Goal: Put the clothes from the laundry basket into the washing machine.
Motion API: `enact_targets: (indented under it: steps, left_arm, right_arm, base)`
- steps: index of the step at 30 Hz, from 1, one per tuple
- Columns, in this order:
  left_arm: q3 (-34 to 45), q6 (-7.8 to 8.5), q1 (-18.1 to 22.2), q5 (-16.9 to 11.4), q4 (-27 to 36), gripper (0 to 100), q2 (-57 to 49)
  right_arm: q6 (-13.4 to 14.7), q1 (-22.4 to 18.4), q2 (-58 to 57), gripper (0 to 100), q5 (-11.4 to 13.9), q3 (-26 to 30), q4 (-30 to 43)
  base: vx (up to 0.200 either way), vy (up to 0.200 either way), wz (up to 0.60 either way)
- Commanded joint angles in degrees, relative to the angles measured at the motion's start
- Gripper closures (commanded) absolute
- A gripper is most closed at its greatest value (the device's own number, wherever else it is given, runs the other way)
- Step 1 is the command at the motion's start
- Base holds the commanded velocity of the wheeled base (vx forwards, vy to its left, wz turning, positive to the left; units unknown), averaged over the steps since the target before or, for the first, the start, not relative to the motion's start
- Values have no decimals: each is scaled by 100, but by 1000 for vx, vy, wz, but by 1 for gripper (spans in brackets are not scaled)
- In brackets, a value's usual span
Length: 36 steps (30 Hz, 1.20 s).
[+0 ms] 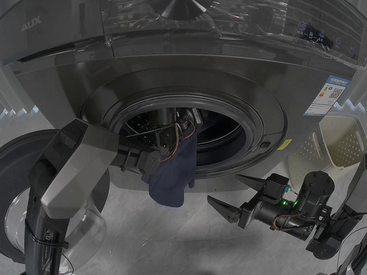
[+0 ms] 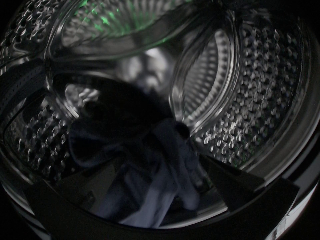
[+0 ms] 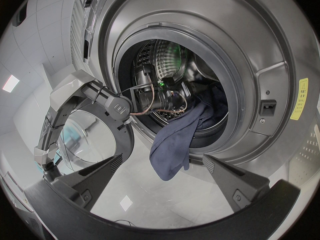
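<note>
A dark blue garment (image 1: 172, 176) hangs half out of the washing machine's round opening (image 1: 255, 134), draped over its lower rim towards the floor. Its other end lies inside the drum (image 2: 266, 94). My left arm is in the drum, and my left gripper (image 2: 160, 160) stands open there, with the garment (image 2: 166, 184) bunched between and below its fingers. My right gripper (image 1: 223, 188) is open and empty, low in front of the machine, to the right of the hanging cloth (image 3: 173, 144). The cream laundry basket (image 1: 340, 142) stands at the right of the machine; its contents are hidden.
The machine's glass door (image 1: 15, 195) is swung open at the left, behind my left arm. Bare tiled floor (image 1: 164, 233) lies in front of the machine. The basket's perforated wall (image 3: 306, 157) is close to my right arm.
</note>
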Motion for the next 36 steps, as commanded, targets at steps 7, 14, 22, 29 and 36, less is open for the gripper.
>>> enact_targets:
  steps: [7,14,22,29,36]
  left_arm:
    - [2212,975,-85,-157,680,0,-1369]
    - [2836,1318,-23,-219,962,0,-1510]
    - [2889,1432,47,-280,707,0,-1193]
    - [2801,1458,108,-438,399,100,-974]
    - [2432,1283,12,-570,259,100,-903]
  right_arm:
    - [11,2,-4,0,4,-1,-1]
    - [11,20,5,0,4,25,-1]
    - [37,-7,22,0,4,34,-1]
    - [37,-15,-4,0,4,-1,-1]
    - [37,-15,-13,0,4,-19,-1]
  base:
    - [0,0,0]
    - [0,0,0]
    - [0,0,0]
    - [0,0,0]
    - [0,0,0]
